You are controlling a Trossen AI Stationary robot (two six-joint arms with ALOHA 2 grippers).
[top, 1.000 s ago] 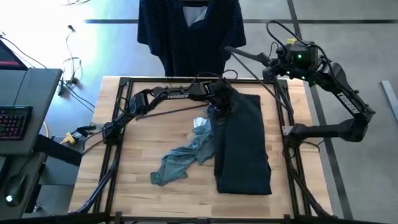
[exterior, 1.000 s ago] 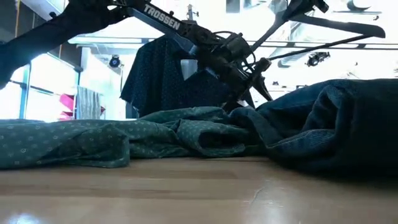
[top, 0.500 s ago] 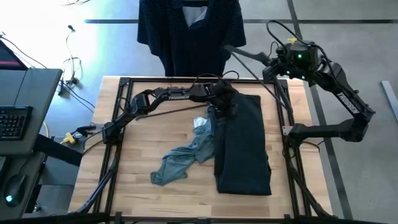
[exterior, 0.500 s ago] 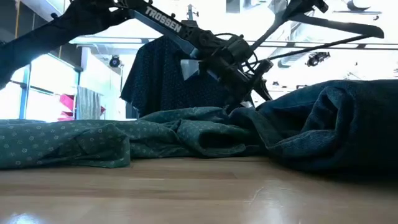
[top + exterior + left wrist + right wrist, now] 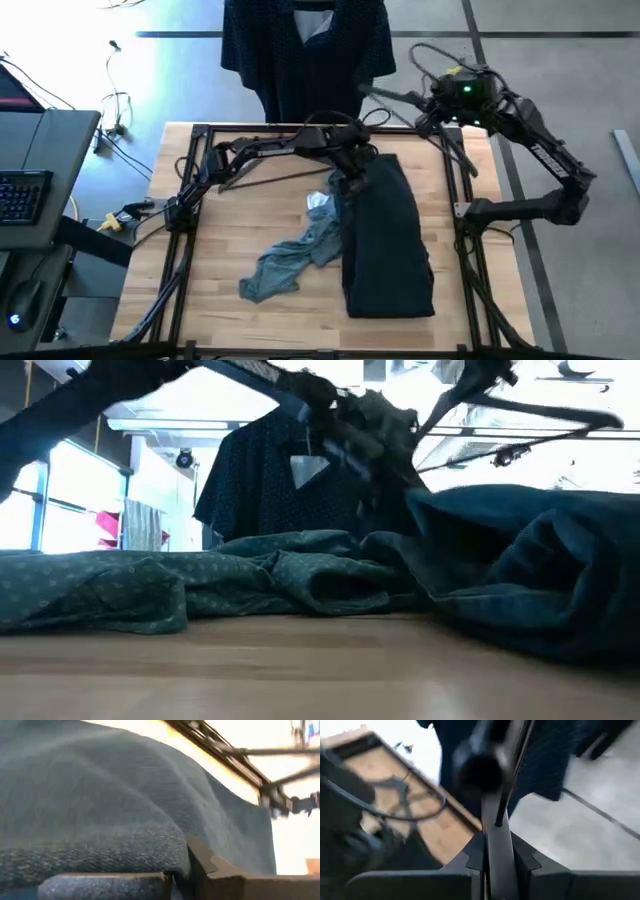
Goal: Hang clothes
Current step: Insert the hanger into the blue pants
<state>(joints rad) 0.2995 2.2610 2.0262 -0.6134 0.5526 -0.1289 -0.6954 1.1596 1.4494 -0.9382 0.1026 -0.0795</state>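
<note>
the left pincer (image 5: 352, 172) has lifted, pinching the limp, heavy black trousers (image 5: 388, 240) at their top edge; right pincer (image 5: 412, 103) clamps the hanger (image 5: 385, 97).

Both arms are built of matte black tubular links joined by bulkier cylindrical joint housings. The left arm (image 5: 265, 152) carries loose black cable loops above its wrist at 12 o'clock. The right arm (image 5: 540, 150) bears white lettering along its forearm link, a lit green indicator on its wrist unit, and thin black cables arching over that unit. The right claw (image 5: 492, 862) has flat, dark, angular fingers (image 5: 470, 855).
</note>
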